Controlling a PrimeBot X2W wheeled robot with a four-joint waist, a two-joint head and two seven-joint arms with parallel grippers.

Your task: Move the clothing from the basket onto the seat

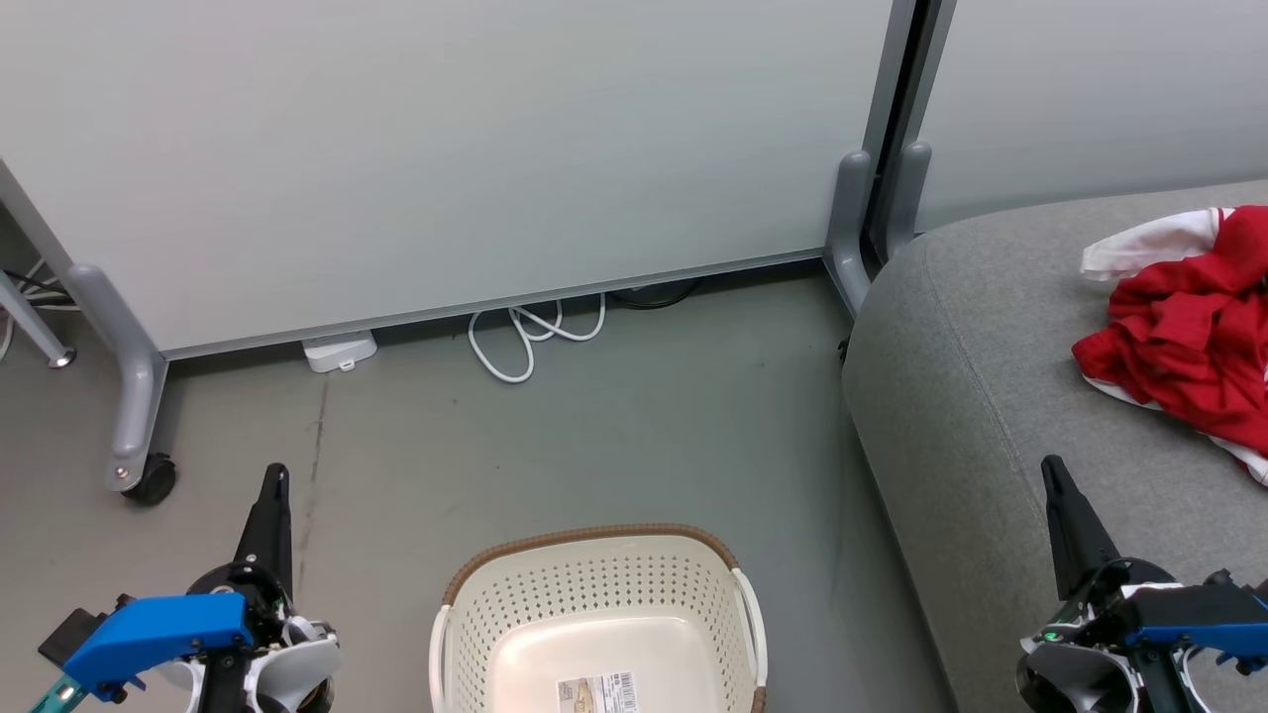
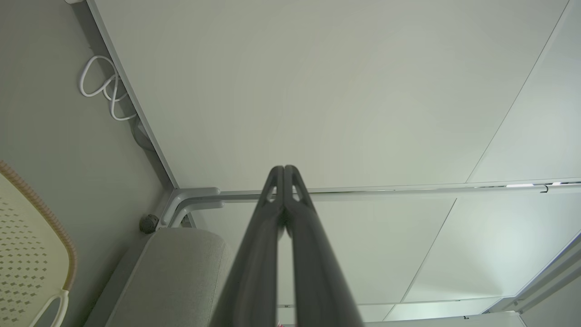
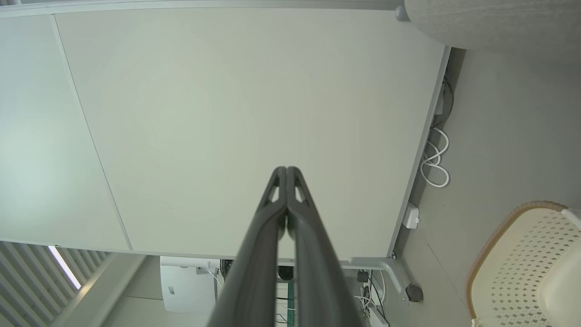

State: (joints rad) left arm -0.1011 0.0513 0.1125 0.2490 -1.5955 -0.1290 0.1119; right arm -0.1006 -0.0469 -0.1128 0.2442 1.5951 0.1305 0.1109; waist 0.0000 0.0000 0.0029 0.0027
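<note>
Standing beside the robot, I see the clothing (image 1: 1184,337) lying in a crumpled red heap with white trim on the seat (image 1: 991,416), well in from the cushion's rounded left edge and running off the right side of the head view. I cannot tell one garment from another in the bundle, and no lettering can be read. The basket (image 1: 594,604) sits on the floor (image 1: 644,436) directly before the robot, near the seat's left edge with a strip of floor between them. Its pale bottom shows, with a printed label (image 1: 597,691) stuck flat on it. The left hand (image 1: 276,473) hangs over the floor to the left of the basket, apart from it, its two dark fingers pressed together from base to tip in a narrow point. The right hand (image 1: 1052,465) hovers above the near part of the seat, well apart from the clothing, and its fingers are likewise pressed tight against each other, gripping only themselves. Both hands point away from the robot toward a pale partition panel (image 1: 446,149) that stands on grey legs, one with a black caster (image 1: 151,478). A looped white cable (image 1: 525,342) lies on the floor at the panel's lower edge, beside a small white box (image 1: 340,352).
</note>
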